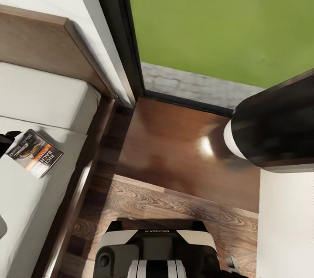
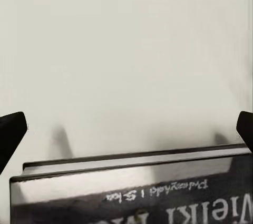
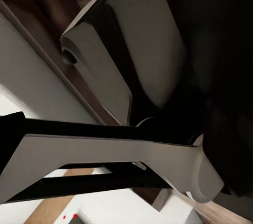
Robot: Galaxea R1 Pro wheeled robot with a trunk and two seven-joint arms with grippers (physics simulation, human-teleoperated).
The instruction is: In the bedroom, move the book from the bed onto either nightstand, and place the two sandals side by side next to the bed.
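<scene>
The book (image 1: 35, 153) lies on the bed (image 1: 39, 99), on the off-white mattress near the edge facing the nightstand (image 1: 174, 147). The left gripper (image 2: 126, 129) hangs open over the mattress, fingertips (image 2: 11, 132) wide apart astride the book's edge, gripping nothing. Whether the right gripper is open cannot be told.

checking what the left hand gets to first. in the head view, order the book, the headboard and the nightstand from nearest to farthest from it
The left hand shows at the head view's left edge, over the mattress.
1. book: right beside the hand, on the bed.
2. headboard: farther up the bed, against the wall.
3. nightstand: past the bed's side, below the window.
</scene>
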